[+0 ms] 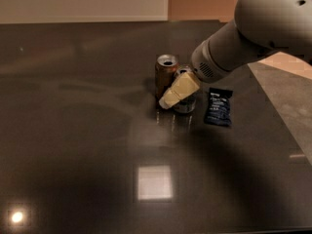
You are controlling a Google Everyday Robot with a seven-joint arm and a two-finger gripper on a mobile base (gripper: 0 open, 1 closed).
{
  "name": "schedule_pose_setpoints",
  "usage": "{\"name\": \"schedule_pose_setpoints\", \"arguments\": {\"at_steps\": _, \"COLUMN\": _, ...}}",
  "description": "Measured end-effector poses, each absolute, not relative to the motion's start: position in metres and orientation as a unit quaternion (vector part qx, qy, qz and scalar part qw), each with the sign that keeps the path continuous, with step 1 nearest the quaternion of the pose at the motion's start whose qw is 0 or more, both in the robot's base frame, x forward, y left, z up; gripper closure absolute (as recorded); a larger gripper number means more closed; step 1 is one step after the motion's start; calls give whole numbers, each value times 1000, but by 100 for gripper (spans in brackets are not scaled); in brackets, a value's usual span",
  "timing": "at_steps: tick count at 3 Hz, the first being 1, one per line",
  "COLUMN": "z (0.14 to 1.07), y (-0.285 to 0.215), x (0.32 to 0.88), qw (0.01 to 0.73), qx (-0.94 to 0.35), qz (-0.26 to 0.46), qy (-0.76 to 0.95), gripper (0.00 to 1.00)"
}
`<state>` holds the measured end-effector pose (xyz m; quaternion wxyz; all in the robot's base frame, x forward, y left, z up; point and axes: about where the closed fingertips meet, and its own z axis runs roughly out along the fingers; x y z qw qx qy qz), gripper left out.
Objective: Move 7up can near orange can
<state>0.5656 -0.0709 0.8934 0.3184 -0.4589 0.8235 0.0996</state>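
Note:
The orange can [166, 74] stands upright near the table's middle, its top open. The 7up can [185, 105] stands on the table right beside it, to its right and a little nearer me, close enough that they seem to touch. My gripper [176, 95] reaches down from the upper right and straddles the 7up can. Its near cream finger [178, 90] slants across the can's front and hides most of the label. The far finger is hidden behind the can. The jaws look spread and loose around the can.
A dark blue snack packet [218, 107] lies flat just right of the 7up can. The dark glossy table [87, 130] ends at a slanted right edge, with lighter floor [287, 101] beyond. My arm's white shell [253, 28] hangs over the back right.

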Motion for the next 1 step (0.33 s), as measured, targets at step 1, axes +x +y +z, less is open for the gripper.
{"name": "schedule_pose_setpoints", "arguments": {"at_steps": 1, "z": 893, "y": -71, "x": 566, "qw": 318, "qx": -459, "qz": 100, "qy": 823, "gripper": 0}}
